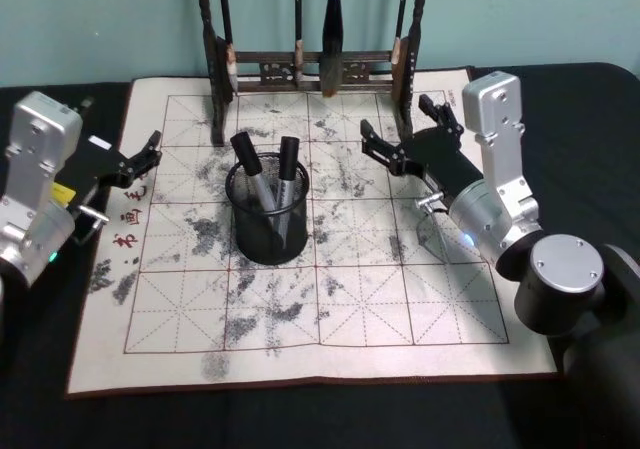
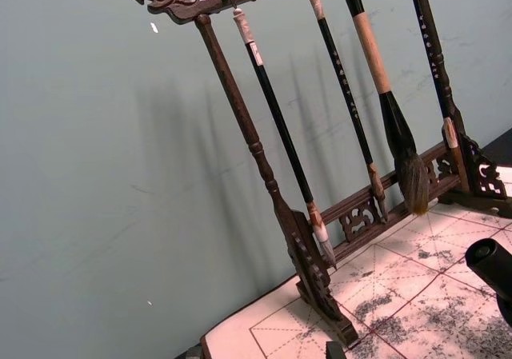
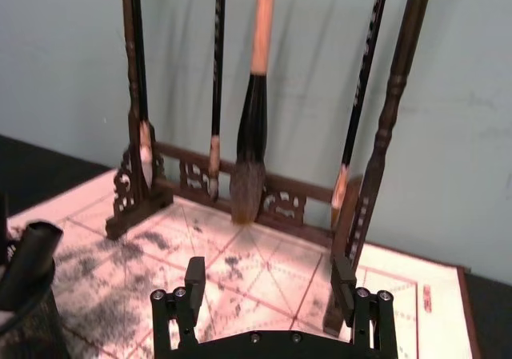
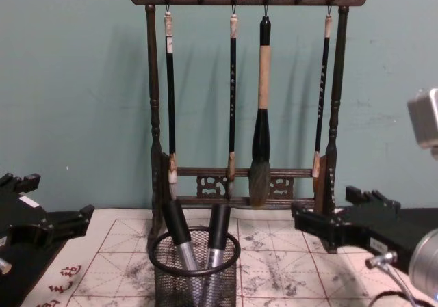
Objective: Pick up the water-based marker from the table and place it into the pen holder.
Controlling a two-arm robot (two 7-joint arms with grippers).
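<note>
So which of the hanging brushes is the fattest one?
The third brush from the left on the wooden rack. It has a thick tan handle and a big bushy dark tip; the other three are thin, dark sticks with small tips.

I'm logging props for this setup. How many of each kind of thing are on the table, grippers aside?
Markers standing in the pen holder: 2
Pen holder of wire mesh: 1
Brush rack of dark wood: 1
Calligraphy brushes hanging on the rack: 4
Practice mat with grid lines: 1
Total: 9
</note>
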